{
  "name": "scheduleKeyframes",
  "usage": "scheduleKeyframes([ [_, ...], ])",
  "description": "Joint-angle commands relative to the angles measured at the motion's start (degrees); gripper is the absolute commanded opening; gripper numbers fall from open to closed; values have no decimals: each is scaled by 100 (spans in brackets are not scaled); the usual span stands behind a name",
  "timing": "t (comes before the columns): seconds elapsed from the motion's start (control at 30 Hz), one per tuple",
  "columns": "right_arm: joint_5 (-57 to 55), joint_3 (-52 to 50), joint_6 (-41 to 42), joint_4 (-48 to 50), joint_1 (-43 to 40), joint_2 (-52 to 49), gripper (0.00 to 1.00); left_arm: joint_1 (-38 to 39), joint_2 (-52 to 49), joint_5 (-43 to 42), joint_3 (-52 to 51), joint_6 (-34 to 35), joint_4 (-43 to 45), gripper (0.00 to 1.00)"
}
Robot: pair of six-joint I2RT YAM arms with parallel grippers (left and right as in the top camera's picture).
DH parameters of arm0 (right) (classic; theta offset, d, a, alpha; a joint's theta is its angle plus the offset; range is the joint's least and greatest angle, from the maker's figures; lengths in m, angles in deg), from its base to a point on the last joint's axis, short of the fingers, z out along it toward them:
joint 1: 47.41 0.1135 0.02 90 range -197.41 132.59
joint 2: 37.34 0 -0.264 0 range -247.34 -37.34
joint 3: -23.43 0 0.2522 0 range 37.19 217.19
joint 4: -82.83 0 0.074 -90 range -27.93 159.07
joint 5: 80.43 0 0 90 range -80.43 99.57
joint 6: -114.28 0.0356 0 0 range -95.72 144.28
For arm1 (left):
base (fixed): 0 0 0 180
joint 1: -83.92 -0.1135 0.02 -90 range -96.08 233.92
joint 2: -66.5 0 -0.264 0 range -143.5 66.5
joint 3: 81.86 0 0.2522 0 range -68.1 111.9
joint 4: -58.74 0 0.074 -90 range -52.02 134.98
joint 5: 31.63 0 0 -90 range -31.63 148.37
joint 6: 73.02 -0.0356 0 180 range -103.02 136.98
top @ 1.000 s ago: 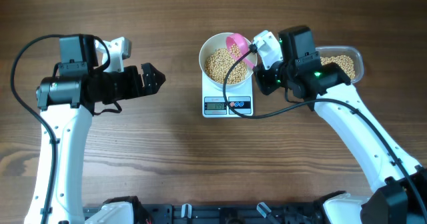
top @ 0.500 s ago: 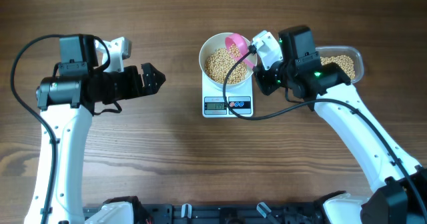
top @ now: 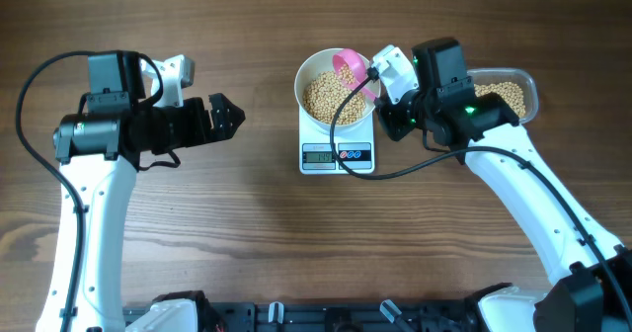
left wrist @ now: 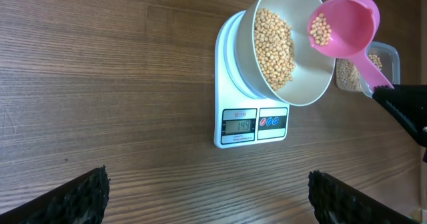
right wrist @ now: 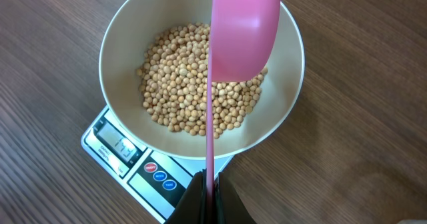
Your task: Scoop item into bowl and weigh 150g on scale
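A white bowl [top: 308,73] holding tan beans [top: 326,97] sits on the white scale [top: 337,155], whose display is lit. My right gripper [right wrist: 210,196] is shut on the thin handle of a pink scoop [right wrist: 244,28]. The scoop [left wrist: 343,24] hangs over the bowl's [left wrist: 313,94] right rim and carries a few beans [left wrist: 320,28]. The bowl [right wrist: 291,84] fills the right wrist view, with its beans [right wrist: 193,91] below the scoop and the scale [right wrist: 137,167] under it. Left of the scale [left wrist: 250,125], my left gripper [left wrist: 207,204] stands open above bare wood, its fingertips [left wrist: 87,194] wide apart.
A clear plastic tub [top: 517,95] with more beans sits at the back right, partly hidden behind the right arm. The right arm's black cable [top: 348,105] loops over the bowl and the scale's right side. Dark wooden table [top: 296,253] all around.
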Motion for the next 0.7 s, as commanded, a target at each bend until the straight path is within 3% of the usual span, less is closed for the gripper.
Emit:
scheduleKeyframes([
  [0.0,44,94,-59,24,24,72,4,15,15,-107,107,-114,0,100],
  [0.67,212,94,37,11,24,72,4,15,15,-107,107,-114,0,100],
])
